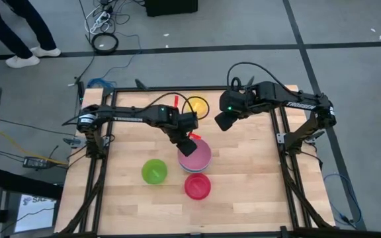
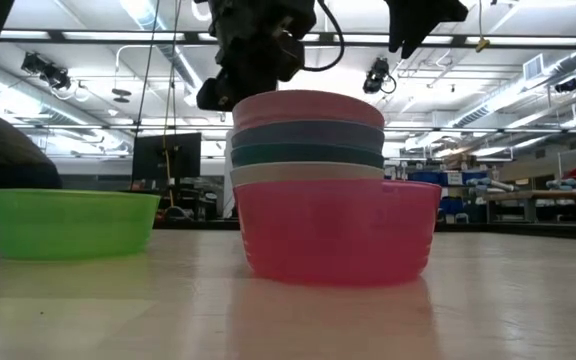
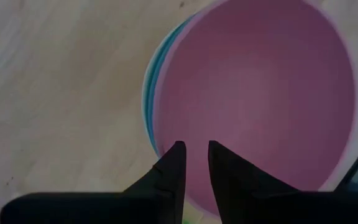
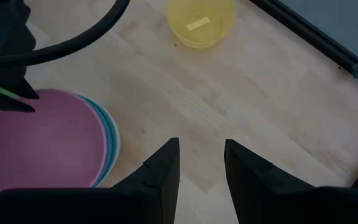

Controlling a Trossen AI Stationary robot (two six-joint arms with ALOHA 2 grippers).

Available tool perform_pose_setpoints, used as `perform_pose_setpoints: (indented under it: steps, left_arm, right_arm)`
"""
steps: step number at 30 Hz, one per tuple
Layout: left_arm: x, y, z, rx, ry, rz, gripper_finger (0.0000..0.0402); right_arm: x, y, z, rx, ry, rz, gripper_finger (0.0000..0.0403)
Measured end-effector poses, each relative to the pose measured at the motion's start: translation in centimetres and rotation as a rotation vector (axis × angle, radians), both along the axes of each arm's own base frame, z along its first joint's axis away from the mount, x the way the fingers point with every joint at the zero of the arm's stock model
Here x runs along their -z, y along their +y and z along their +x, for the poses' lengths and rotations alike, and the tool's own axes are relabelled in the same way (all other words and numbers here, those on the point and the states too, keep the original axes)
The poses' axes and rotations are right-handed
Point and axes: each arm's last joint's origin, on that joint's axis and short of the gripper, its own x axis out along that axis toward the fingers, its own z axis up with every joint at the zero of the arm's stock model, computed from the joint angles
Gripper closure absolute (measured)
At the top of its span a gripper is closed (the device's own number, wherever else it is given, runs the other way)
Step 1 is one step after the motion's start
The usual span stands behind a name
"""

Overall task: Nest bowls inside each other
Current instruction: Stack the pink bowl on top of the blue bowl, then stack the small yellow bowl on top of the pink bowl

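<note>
A pink bowl (image 1: 197, 157) tops a stack in the middle of the table. Under it show a blue bowl (image 2: 308, 135), a teal green bowl (image 2: 308, 155) and a white bowl (image 2: 308, 172), nested. My left gripper (image 3: 194, 152) is at the pink bowl's far-left rim, its fingers part open. A red bowl (image 1: 198, 186) stands just in front of the stack, a lime green bowl (image 1: 154, 171) to its left and a yellow bowl (image 1: 196, 106) near the far edge. My right gripper (image 4: 201, 152) hangs open, high and to the right of the stack, holding nothing. My left gripper has both fingers over the pink bowl's inside, not gripping it, coming steeply from above and slanting from the table's left. The bowl sits level in the stack; the low view does not show whether it is fully seated.
Bare wood lies to the right of the stack and along the near edge. The table's black frame rails (image 1: 284, 142) run along both sides. A person's legs (image 1: 18, 33) stand on the floor beyond the far left corner.
</note>
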Motion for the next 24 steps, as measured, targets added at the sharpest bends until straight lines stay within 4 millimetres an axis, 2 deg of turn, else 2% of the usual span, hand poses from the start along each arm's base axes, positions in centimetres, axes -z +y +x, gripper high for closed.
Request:
perform_pose_setpoints:
  steps: [8,10,12,16,20,24]
  left_arm:
    - [0.0,0.0,0.1,-0.01,-0.008,-0.006,0.0325]
    - [-0.5,0.0,-0.2,-0.015,-0.022,-0.023,0.0325]
    - [-2.4,0.3,-0.8,-0.028,-0.069,-0.028,0.0325]
    - [-8.6,1.6,-2.9,-0.11,-0.268,0.049,0.0325]
    - [-14.3,3.1,-6.5,-0.207,-0.443,0.139,0.0325]
    - [-17.6,3.7,-9.8,-0.281,-0.549,0.204,0.0325]
  right_arm:
    - [0.0,0.0,0.0,-0.016,0.007,-0.007,0.0289]
    - [0.0,0.0,0.0,-0.018,0.009,-0.022,0.0289]
    - [-0.1,-0.2,0.1,-0.011,0.004,-0.054,0.0289]
    - [-0.5,-1.6,0.8,-0.012,-0.062,-0.115,0.0289]
    - [0.2,-5.0,2.7,-0.056,-0.157,-0.018,0.0289]
    - [2.0,-9.0,5.0,-0.113,-0.216,0.038,0.0289]
